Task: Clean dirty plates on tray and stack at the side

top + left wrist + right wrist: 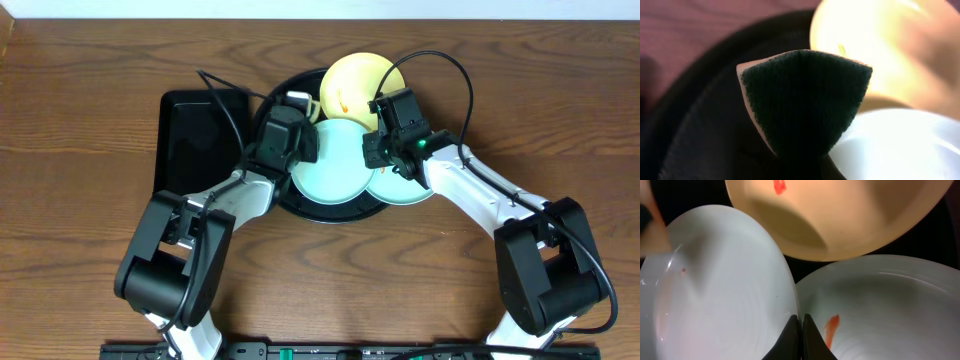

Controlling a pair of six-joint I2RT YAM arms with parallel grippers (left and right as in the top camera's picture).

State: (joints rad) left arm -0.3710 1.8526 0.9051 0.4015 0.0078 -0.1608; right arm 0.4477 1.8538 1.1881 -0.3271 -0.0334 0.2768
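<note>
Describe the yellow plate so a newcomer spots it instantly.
At the centre of the overhead view sits a round black tray. Of the three small plates on it, the yellow plate is at the top edge, reaching past the rim. It alone is pale yellow; the mint-green plates below it are not.

Item count, as seen:

- Plates: three in total.
  - Yellow plate (362, 85): one.
  - Mint plates: two, the centre mint plate (335, 165) and the right mint plate (412, 192).
- Trays: two in total, both black.
  - Round tray (330, 213): one.
  - Rectangular tray (195, 140): one.
- Sponge (805, 100): one.
- Arms: two, the left arm (235, 198) and the right arm (470, 185).
- Hands: two, one per arm, the left hand (296, 118) and the right hand (801, 326).
- Bench (80, 100): one.
- Red-orange marks in the right wrist view: three, one on each plate.
</note>
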